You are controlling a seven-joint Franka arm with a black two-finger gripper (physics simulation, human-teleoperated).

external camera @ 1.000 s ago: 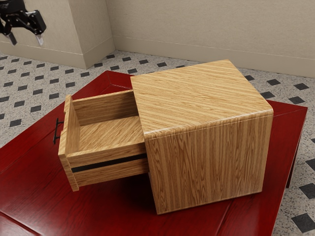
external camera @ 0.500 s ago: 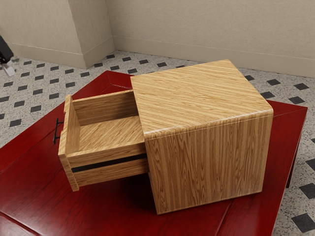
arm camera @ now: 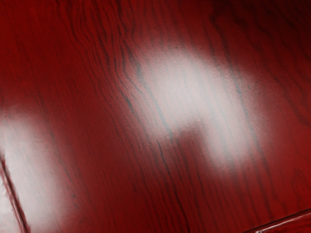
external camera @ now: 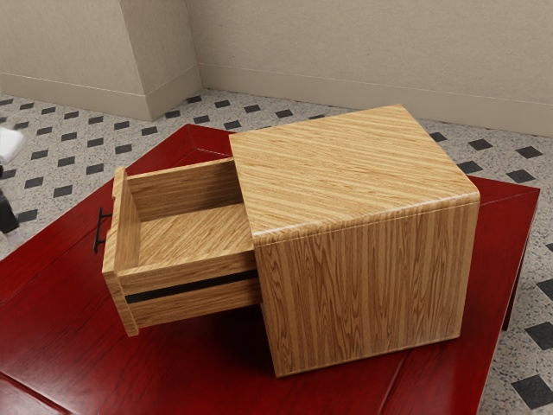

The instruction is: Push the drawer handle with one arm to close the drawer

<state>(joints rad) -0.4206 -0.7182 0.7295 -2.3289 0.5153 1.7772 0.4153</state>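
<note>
When seen in the exterior view, can be found standing wide open: the drawer (external camera: 190,270), reaching out from the wooden cabinet (external camera: 367,290) above the red table (external camera: 52,294). Can make out the black handle (external camera: 101,230) on the outer face of the drawer front, turned toward the exterior view's left, away from the cabinet. At the exterior view's left edge, cut off by it, notice a pale piece of the arm (external camera: 9,145) and, below it, a dark part, probably the gripper (external camera: 7,214). Must place the handle to the exterior view's right of that dark part, apart from it, with patterned floor (external camera: 41,194) and some red tabletop showing between. Cannot tell from so small a piece open from closed, so leave the gripper's state unsaid.

In the wrist view, see red wood with dark, wavy grain, matching the tabletop in colour, so likely looking onto the table. Catch two broad whitish patches of glare (arm camera: 187,97) across the wood, and a narrow groove (arm camera: 13,199) beside one of them.
</note>
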